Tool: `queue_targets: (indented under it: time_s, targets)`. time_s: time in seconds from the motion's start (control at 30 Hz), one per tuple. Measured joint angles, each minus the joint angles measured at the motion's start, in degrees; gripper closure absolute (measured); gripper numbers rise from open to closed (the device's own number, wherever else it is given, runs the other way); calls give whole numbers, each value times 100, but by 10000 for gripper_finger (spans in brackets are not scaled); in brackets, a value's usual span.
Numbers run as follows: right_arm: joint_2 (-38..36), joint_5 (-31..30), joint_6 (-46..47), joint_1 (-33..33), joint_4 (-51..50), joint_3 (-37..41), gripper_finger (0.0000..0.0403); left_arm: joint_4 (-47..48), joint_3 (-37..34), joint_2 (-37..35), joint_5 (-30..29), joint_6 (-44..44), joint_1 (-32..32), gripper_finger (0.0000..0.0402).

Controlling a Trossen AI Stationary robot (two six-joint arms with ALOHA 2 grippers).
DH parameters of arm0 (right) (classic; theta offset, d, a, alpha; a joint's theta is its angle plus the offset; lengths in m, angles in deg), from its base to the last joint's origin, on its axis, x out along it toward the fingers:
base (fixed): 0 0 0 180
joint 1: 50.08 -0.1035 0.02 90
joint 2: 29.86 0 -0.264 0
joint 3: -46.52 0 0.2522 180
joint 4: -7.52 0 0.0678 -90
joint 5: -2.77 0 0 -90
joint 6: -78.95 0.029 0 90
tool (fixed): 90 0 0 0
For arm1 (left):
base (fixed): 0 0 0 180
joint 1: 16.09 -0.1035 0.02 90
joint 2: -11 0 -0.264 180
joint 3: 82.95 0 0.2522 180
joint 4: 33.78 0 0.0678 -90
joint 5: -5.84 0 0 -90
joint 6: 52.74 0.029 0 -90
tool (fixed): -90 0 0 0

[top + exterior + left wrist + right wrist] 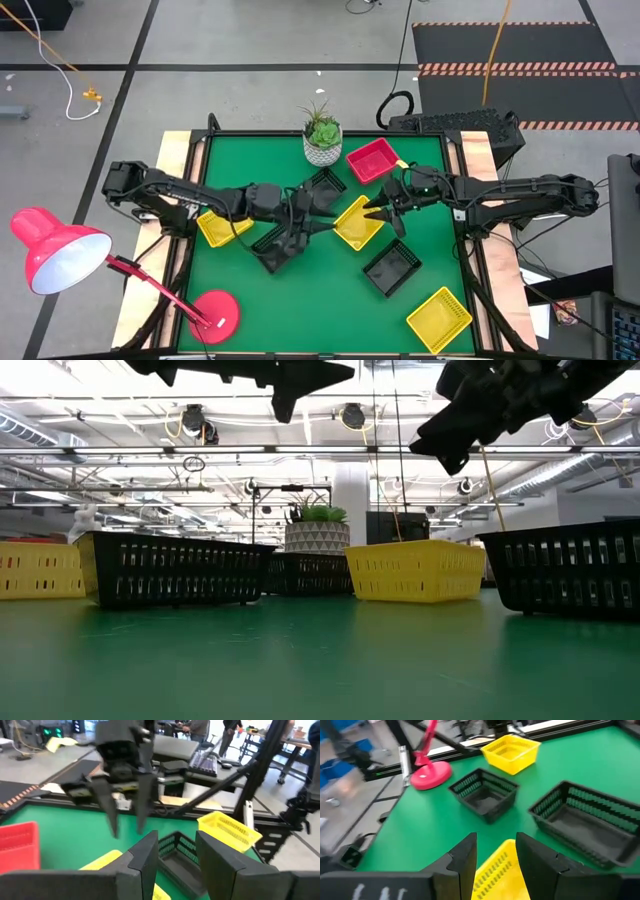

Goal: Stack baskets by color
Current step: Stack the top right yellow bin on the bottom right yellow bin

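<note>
One yellow basket [357, 222] mid-table, turned diamond-wise, directly between both jaw sets. Just under right gripper [383, 211], jaws parted, empty, over its near rim. Just ahead of left gripper [322, 225], likewise parted, empty. Right nearer, by judgement.

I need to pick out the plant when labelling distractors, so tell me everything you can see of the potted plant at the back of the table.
The potted plant stands upright at the far edge of the green table, near its middle. Its round white pot carries a dark triangular pattern and holds a small green succulent with thin spiky leaves above it. A black basket lies just in front of it and the red basket sits to one side; neither clearly touches it. No fingers are near it.
</note>
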Motion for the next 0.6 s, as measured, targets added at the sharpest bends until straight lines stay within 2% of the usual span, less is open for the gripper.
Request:
queue_targets:
  time_s: [0.3,0.6]
  targets:
    - [0,-11,36,-2,52,-2,273,29,0,2,-472,-60,158,270]
    - [0,-7,-196,0,328,-4,273,26,0,2,-512,-110,173,270]
